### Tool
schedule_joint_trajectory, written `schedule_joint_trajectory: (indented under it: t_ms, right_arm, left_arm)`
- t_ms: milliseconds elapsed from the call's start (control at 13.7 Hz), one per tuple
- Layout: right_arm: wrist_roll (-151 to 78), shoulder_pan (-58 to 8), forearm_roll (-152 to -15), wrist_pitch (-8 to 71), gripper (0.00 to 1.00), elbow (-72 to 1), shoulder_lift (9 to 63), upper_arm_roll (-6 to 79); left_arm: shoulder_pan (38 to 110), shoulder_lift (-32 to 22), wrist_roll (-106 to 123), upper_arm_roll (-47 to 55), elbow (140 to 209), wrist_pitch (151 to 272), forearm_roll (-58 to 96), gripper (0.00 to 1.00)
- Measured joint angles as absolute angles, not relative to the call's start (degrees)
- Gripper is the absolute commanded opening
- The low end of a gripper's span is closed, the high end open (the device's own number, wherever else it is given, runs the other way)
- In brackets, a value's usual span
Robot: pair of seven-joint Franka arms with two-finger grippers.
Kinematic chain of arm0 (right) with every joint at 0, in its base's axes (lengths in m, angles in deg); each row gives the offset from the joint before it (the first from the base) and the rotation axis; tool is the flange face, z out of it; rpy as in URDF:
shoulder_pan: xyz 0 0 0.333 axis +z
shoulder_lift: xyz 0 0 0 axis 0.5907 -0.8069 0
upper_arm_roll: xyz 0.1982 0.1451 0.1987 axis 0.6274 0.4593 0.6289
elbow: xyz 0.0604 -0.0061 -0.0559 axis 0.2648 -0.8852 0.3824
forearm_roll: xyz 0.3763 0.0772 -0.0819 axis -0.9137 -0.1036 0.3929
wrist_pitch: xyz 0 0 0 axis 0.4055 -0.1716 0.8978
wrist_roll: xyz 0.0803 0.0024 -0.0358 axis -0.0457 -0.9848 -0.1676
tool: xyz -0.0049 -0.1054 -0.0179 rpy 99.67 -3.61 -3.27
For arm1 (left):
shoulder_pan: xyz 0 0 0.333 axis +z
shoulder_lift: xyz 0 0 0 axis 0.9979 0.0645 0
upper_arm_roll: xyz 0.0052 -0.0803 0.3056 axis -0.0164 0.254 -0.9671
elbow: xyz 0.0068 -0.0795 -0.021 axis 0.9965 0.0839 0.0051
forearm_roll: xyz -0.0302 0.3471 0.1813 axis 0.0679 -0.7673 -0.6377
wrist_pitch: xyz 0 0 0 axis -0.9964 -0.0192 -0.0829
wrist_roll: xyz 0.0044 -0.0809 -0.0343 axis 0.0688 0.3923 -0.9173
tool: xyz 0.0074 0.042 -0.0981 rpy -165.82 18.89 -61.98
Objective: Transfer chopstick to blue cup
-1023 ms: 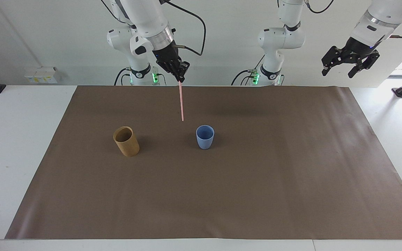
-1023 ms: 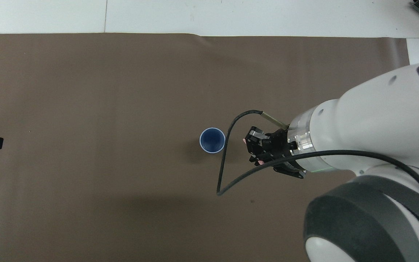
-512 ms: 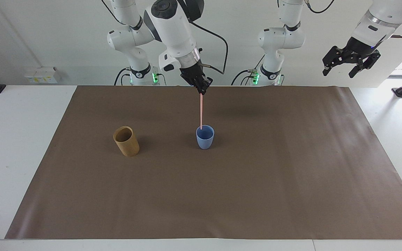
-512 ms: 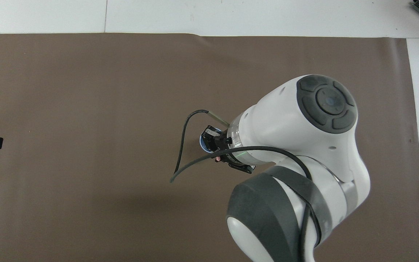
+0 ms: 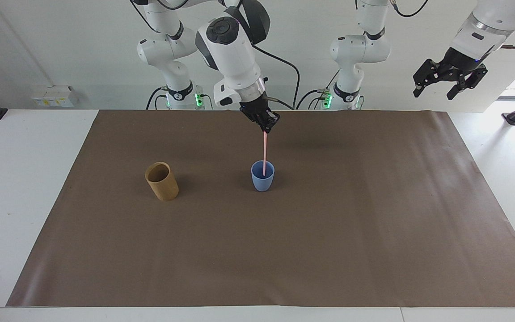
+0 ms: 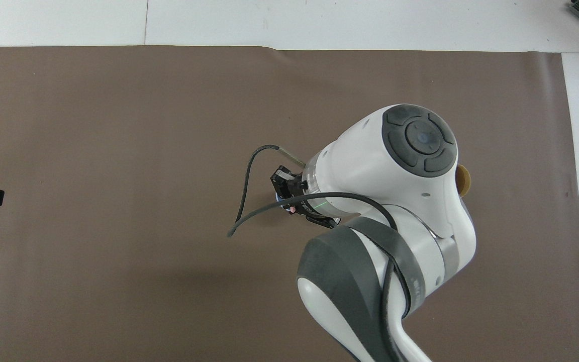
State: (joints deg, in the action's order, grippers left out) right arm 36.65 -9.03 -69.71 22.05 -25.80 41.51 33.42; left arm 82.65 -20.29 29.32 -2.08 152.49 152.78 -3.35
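Note:
My right gripper (image 5: 266, 128) is shut on the top of the pale-pink chopstick (image 5: 264, 152), which hangs nearly upright. The stick's lower end dips inside the mouth of the light-blue cup (image 5: 263, 176), which stands mid-mat. Whether the tip touches the cup's bottom I cannot tell. In the overhead view the right gripper (image 6: 289, 197) covers the blue cup, and only the chopstick's top end (image 6: 293, 208) shows as a pink dot. My left gripper (image 5: 441, 88) waits open and empty, high over the left arm's end of the table.
A tan wood-coloured cup (image 5: 162, 181) stands on the brown mat (image 5: 329, 232) beside the blue cup, toward the right arm's end; its rim (image 6: 464, 181) peeks out from under the right arm. A black cable (image 6: 244, 191) loops off the right wrist.
The right gripper carried the chopstick sideways from beside the blue cup to over it and lowered it, so the stick's tip now sits inside the cup. The left arm stayed put.

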Motion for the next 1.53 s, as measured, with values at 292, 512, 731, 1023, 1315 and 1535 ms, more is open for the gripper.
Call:
schedule_joint_trajectory:
  t_ms: [292, 512, 731, 1023, 1315, 1535]
  right_arm:
    - [35.3, -8.7, -69.6, 26.4, 0.0, -29.1, 39.8, 33.6]
    - [33.4, -8.7, -69.6, 28.5, 0.0, -31.4, 39.7, 33.4]
    - [32.2, -8.8, -69.6, 29.7, 0.23, -32.8, 39.5, 33.4]
    - [30.7, -9.0, -69.6, 30.4, 0.45, -32.9, 39.1, 33.3]
    - [30.5, -9.7, -69.5, 30.4, 1.0, -31.5, 39.1, 33.2]
    - [29.2, -10.8, -65.7, 30.2, 1.0, -30.0, 39.2, 33.0]
  left_arm:
    - [82.6, -20.3, 29.3, -2.1, 152.5, 152.8, -3.3, 1.0]
    - [82.6, -20.3, 29.3, -2.1, 152.5, 152.8, -3.3, 1.0]
    - [82.6, -20.3, 29.3, -2.1, 152.5, 152.8, -3.3, 1.0]
    - [82.6, -20.3, 29.3, -2.1, 152.5, 152.8, -3.3, 1.0]
    - [82.6, -20.3, 29.3, -2.1, 152.5, 152.8, -3.3, 1.0]
    - [82.6, -20.3, 29.3, -2.1, 152.5, 152.8, -3.3, 1.0]
